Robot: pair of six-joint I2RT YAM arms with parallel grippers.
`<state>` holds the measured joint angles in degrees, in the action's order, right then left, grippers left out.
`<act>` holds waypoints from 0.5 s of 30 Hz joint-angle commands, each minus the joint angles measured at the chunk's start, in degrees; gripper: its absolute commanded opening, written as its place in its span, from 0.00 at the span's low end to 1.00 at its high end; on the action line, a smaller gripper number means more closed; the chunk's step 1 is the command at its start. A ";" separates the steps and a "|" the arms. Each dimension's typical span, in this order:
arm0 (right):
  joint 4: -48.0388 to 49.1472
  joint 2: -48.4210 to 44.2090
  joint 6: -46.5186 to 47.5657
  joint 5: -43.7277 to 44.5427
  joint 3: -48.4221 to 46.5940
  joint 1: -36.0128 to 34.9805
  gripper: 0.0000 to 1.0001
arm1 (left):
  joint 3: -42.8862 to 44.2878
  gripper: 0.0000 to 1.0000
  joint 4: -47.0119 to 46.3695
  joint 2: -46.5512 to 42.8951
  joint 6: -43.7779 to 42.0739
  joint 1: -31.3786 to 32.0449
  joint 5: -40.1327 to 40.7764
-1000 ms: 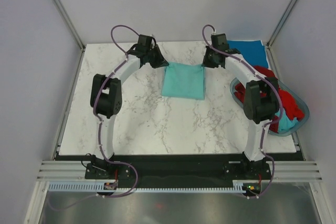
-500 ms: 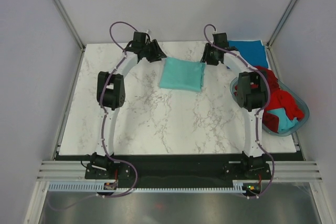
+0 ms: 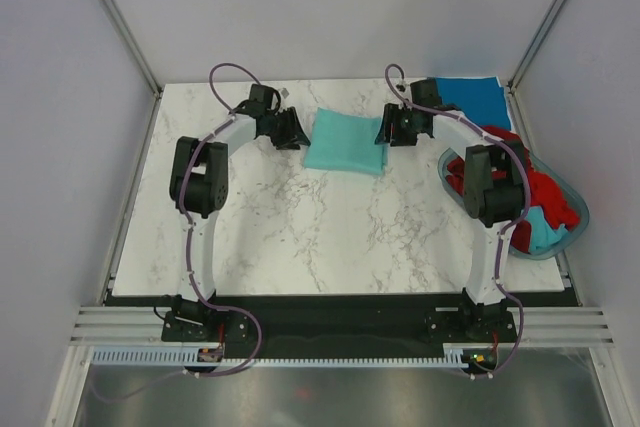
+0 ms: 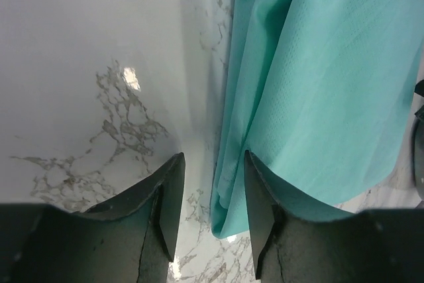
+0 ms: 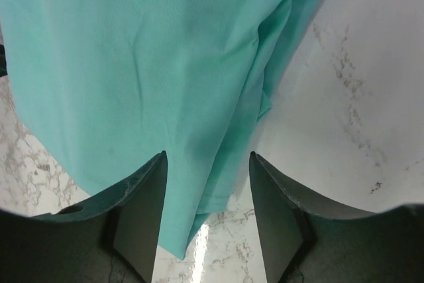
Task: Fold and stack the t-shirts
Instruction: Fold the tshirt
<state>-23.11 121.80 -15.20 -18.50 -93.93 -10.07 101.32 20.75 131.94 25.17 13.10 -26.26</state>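
Folded teal shirt (image 3: 345, 142) lies on the far middle of the counter (image 3: 300, 227) — left end effector (image 4: 212, 157) and right end effector (image 5: 207, 155) both released, sitting at its left and right edges.

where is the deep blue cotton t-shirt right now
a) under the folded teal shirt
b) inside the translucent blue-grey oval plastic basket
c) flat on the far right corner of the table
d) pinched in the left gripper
c: the deep blue cotton t-shirt lies spread flat at the far right corner of the white marble table.
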 commanded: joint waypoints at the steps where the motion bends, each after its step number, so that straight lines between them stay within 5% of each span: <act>1: 0.79 -3.49 3.07 -4.08 2.87 -0.13 0.61 | -1.38 0.48 -1.07 -2.66 -2.84 0.69 -3.09; 9: 1.75 -4.02 5.18 -5.76 8.50 -0.13 0.53 | -3.14 0.40 -1.07 -0.19 -2.32 2.45 -3.80; 15: 3.25 -5.60 4.75 -7.07 11.84 -0.22 0.29 | -7.52 0.03 -1.07 -2.81 2.15 2.28 -1.00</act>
<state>-21.74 119.24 -11.33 -23.68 -83.07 -10.07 97.10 19.05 131.76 25.76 15.20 -29.36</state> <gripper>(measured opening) 0.300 0.055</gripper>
